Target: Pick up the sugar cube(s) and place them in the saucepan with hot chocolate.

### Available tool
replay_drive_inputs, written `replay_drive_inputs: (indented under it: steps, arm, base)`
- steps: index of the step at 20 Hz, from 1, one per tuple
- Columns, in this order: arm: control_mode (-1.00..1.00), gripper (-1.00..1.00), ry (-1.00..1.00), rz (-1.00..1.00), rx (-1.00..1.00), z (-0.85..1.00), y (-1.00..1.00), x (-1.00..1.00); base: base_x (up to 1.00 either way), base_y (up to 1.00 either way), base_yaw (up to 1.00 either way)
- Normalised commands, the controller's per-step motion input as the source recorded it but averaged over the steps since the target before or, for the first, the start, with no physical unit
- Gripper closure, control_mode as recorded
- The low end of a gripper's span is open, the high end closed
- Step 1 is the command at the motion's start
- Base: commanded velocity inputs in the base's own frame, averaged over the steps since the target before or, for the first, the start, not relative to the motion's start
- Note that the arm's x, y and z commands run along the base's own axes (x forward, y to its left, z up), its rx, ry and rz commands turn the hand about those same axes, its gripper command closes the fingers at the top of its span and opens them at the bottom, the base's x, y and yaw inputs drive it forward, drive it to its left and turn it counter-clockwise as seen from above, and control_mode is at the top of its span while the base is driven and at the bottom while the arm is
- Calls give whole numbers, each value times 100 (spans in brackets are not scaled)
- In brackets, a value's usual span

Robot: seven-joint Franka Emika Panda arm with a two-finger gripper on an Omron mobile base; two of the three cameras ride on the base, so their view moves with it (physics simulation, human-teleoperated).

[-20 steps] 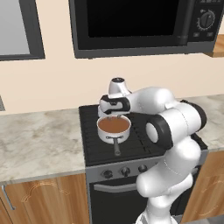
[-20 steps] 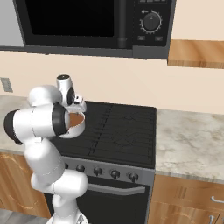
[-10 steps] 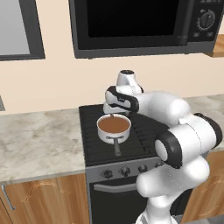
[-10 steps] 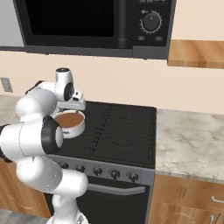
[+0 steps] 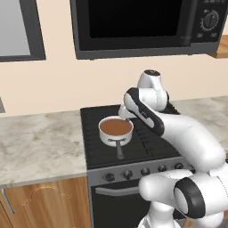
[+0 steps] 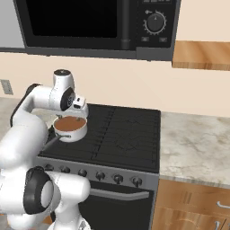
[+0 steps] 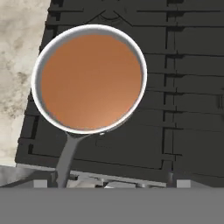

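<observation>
Over the pan, sugar step unclear

Saucepan with hot chocolate (image 5: 116,130) on front-left of stovetop (image 6: 121,130); gripper (image 6: 77,108) just above rim, fingers' spread can't tell. 0 cubes visible; can't judge if drop done or pending.
</observation>
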Motion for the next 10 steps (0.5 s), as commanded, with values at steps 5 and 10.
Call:
replay_drive_inputs:
  steps: [5,10]
  arm:
    - [-100,-100,-18,2,0,51,-2,-70]
    - [-100,-100,-18,1,0,26,0,-35]
  base:
    - [0,0,0]
    - [0,0,0]
